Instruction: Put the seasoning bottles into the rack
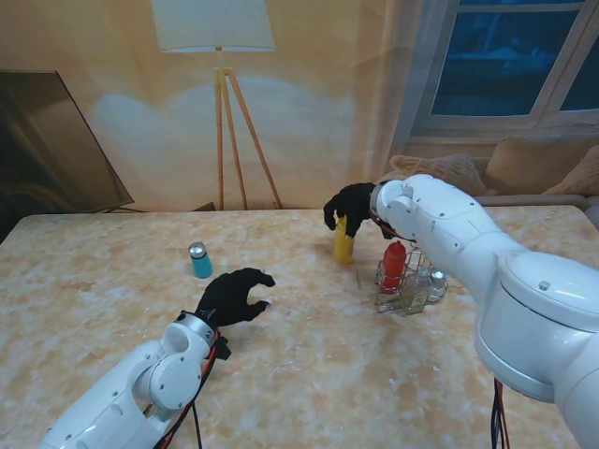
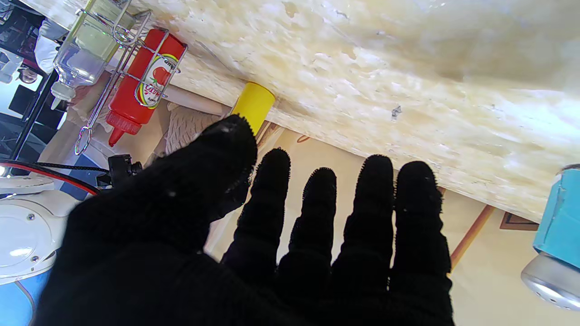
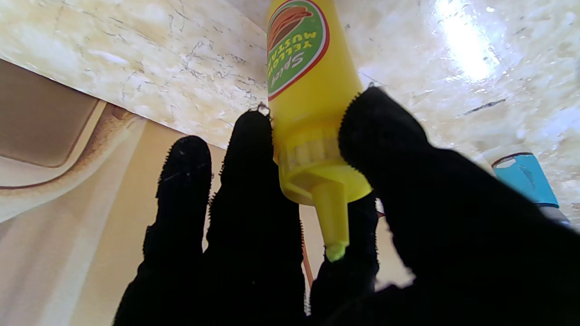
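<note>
Mustard bottle, stand view: stood upright on the marble table, long axis vertical, just left of the wire rack. Its cap end is enclosed from overhead by the right hand. The rack is seen to hold a red ketchup bottle and a clear bottle. A blue shaker stands apart, nearer the left hand, which is spread and holds nothing.

Left wrist view: fingers are splayed, nothing between them; the mustard bottle's base is seen beyond, the blue shaker off to one side, the rack with ketchup bottle farther off.

Right wrist view: thumb and fingers are wrapped about the bottle's neck; whether contact is firm cannot be told. Yellow squeeze body, pointed nozzle, green and red label. A short lift off the table is judged next.
</note>
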Motion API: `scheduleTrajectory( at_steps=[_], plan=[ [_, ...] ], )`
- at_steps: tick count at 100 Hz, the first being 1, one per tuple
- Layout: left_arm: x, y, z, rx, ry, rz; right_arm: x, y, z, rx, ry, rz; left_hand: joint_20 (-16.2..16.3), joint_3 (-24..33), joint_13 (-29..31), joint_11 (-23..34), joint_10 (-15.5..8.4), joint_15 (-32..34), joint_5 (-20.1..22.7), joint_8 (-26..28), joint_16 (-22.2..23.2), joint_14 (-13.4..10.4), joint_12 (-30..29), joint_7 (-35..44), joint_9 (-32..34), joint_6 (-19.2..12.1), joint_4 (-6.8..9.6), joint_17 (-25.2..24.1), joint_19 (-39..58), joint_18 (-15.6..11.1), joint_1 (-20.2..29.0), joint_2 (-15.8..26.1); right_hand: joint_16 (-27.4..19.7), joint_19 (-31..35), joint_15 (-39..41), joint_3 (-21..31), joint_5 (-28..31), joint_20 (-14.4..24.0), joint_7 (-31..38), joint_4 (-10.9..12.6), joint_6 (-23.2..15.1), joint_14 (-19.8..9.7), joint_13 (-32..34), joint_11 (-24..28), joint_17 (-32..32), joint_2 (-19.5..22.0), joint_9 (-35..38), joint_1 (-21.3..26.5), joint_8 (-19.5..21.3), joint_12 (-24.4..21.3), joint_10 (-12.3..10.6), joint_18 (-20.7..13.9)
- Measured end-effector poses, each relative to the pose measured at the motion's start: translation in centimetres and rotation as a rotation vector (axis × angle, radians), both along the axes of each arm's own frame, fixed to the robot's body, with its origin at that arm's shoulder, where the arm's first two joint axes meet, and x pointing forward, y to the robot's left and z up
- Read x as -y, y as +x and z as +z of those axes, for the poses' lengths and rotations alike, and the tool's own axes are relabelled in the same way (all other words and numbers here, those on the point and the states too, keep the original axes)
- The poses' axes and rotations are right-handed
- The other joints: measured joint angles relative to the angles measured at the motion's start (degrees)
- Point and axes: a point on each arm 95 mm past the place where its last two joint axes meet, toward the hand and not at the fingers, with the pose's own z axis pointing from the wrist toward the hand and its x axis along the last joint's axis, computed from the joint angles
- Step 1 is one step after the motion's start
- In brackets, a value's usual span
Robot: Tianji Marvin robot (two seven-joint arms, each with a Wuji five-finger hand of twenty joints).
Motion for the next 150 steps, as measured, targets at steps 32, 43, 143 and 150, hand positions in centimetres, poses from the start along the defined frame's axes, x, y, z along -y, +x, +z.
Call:
scheduleTrajectory(
  at_steps=[32,43,143,150],
  plan=[
    [0.0,0.0,0.0,0.002,0.001,0.000,-0.1,0.0,0.0,0.002,0.030,-0.014,0.00,0.01,0.00,0.00,0.00,0.00,0.00,0.08,0.00,0.00,0.01,0.11,0.00,-0.01,0.00,0.22,0.00,-0.02,0.00,0.00,1.39,0.60,4.65,-2.90,5.38,1.51,1.99,-1.16,-6.09,-2.19,3.44,-2.47,3.40,-0.03,2.07,2.64,-0.54,0.00,0.00,-0.65],
    [0.0,0.0,0.0,0.002,0.001,-0.001,-0.1,0.0,0.1,0.000,0.038,-0.016,0.00,0.01,0.00,0.00,0.00,0.00,0.00,0.08,0.00,0.00,0.01,0.11,0.00,-0.01,0.00,0.23,0.00,-0.02,0.00,0.00,1.60,0.60,5.33,-2.91,7.70,2.03,4.93,-1.16,-7.91,-2.32,3.47,-2.47,3.67,-0.03,2.13,2.64,0.10,0.00,0.00,-0.66],
    [0.1,0.1,-0.1,-0.003,0.002,-0.005,0.7,-1.4,4.7,0.073,0.078,0.072,0.00,0.01,0.00,0.04,0.00,0.00,0.74,0.20,0.00,0.00,0.01,0.74,0.00,-0.01,0.01,0.24,-0.01,-0.04,0.06,0.00,2.10,0.60,5.94,-3.48,9.72,2.71,5.37,-1.34,-8.45,-2.21,4.84,-2.50,5.09,-0.83,3.41,2.71,0.16,-0.01,0.01,-1.14],
    [0.1,0.1,-0.1,-0.003,0.002,-0.005,1.3,-1.7,5.6,0.091,0.085,0.073,0.00,0.01,0.00,0.04,0.00,0.00,0.74,0.20,0.00,0.00,0.01,0.74,0.00,-0.01,0.01,0.24,-0.01,-0.04,0.06,0.00,2.12,0.60,5.95,-3.48,9.76,2.72,5.37,-1.34,-8.46,-2.20,4.87,-2.50,5.09,-0.84,3.52,2.72,0.16,-0.01,0.01,-1.15]
  ],
)
